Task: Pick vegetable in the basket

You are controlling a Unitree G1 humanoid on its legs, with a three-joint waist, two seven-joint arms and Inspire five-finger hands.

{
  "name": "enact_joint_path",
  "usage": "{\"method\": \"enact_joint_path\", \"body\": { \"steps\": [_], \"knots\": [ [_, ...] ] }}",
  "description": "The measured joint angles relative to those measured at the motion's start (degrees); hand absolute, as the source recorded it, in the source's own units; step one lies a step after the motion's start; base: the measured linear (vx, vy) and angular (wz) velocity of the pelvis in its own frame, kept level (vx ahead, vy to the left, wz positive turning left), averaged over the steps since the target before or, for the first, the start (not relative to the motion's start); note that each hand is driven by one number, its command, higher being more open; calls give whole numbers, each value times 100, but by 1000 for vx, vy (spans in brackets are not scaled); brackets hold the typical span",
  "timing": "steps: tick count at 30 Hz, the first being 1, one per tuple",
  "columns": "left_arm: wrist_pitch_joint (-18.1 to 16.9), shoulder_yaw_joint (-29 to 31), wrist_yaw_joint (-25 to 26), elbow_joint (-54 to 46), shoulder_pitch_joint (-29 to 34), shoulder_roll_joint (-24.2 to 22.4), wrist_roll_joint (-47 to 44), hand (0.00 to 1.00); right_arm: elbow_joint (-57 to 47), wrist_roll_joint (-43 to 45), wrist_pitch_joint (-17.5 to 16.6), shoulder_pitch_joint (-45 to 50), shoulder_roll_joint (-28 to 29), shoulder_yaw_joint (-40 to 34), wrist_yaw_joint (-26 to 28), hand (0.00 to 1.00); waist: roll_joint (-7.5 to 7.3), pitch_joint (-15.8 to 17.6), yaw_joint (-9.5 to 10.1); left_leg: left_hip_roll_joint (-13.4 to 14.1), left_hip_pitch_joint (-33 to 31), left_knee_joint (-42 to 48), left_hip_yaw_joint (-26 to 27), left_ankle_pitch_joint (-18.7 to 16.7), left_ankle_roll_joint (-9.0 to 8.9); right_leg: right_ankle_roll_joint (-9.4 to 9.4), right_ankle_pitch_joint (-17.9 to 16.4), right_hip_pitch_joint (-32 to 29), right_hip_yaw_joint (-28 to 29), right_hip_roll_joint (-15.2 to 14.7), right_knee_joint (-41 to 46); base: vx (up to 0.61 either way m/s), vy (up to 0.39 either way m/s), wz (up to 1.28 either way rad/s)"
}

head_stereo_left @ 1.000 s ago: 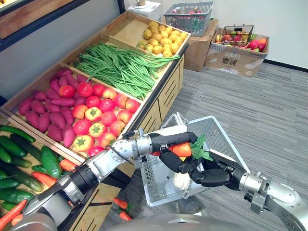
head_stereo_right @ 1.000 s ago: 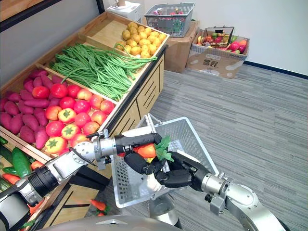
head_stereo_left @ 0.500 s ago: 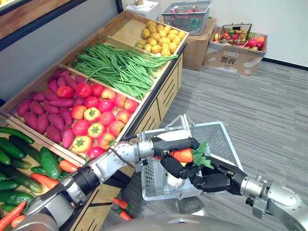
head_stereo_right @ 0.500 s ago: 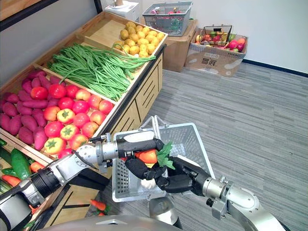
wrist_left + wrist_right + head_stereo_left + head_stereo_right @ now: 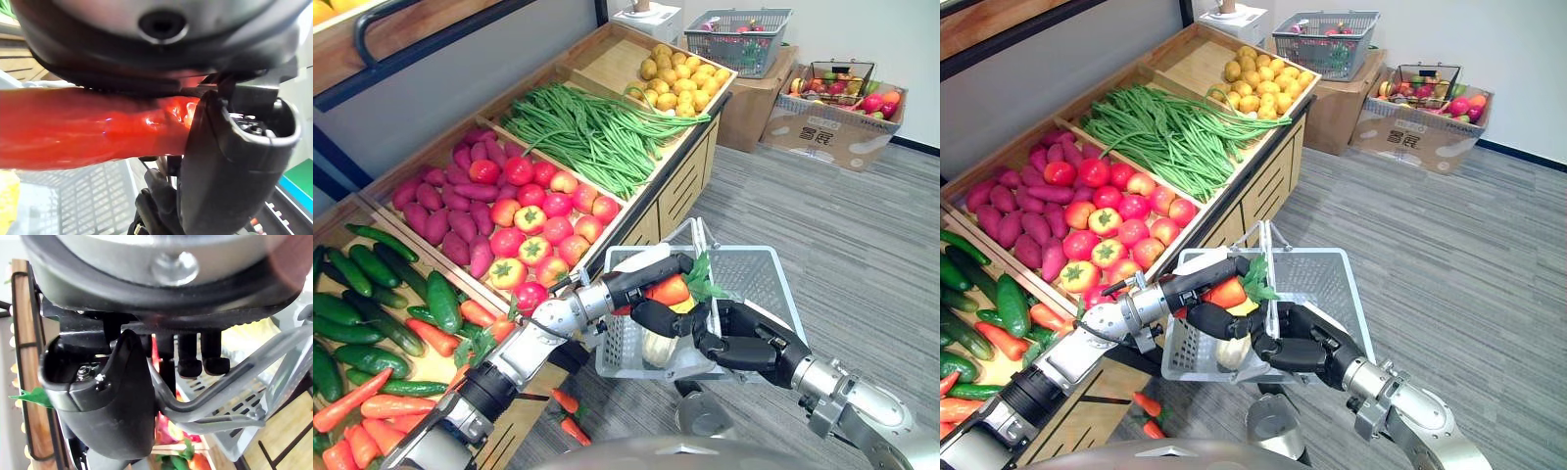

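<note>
Transfer in mid-air: the robot's left hand [image 5: 644,283] is clamped, fingers and thumb, on a glossy orange carrot with a green leafy top [image 5: 672,291]. It holds the carrot just above the open mouth of a grey slatted plastic shopping basket [image 5: 756,255]. The carrot has not reached the basket floor. It hangs over the interior with its leaves pointing across the basket, a position that appears chosen so that loosening the grip would drop it inside rather than over the rim.

The right hand [image 5: 745,339] reaches in from the side of the basket away from the stand, its fingers and thumb curled round the basket's thin grey handle [image 5: 211,394]. This hand carries the basket clear of the floor, seemingly to bring the container to the produce and keep the left arm's reach short. A pale cream-coloured vegetable [image 5: 659,348] already lies inside the basket, directly beneath the carrot.

Just beside the basket, on the left arm's side, stands a long wooden display stand [image 5: 677,178] whose compartments hold red tomatoes [image 5: 534,221] and long green beans [image 5: 597,137]. Two small orange carrots [image 5: 567,402] lie on the floor below the basket, near the foot of the stand. They suggest that a release made too near the rim could send the vegetable overboard.
</note>
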Motion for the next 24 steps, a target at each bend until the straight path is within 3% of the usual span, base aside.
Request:
{"method": "enact_joint_path", "body": {
  "steps": [10, 24],
  "knots": [
    [88, 176, 14, -42, 15, -253, 218, 0, 0, 1, -1, -16, 79, -111, -43, 0, -19, -23, 131, 0, 0, -10, -44, 42, 6, -7, -12, -5, -40, 9, 58, 4, 1, 2],
    [108, 214, -12, -97, 22, -251, 295, 0, 1, 23, -2, -2, 126, -114, -53, 0, -60, -141, 156, 4, -1, 6, -65, 55, 10, -4, -17, -3, -51, 12, 87, 0, 0, 0]
  ]
}}
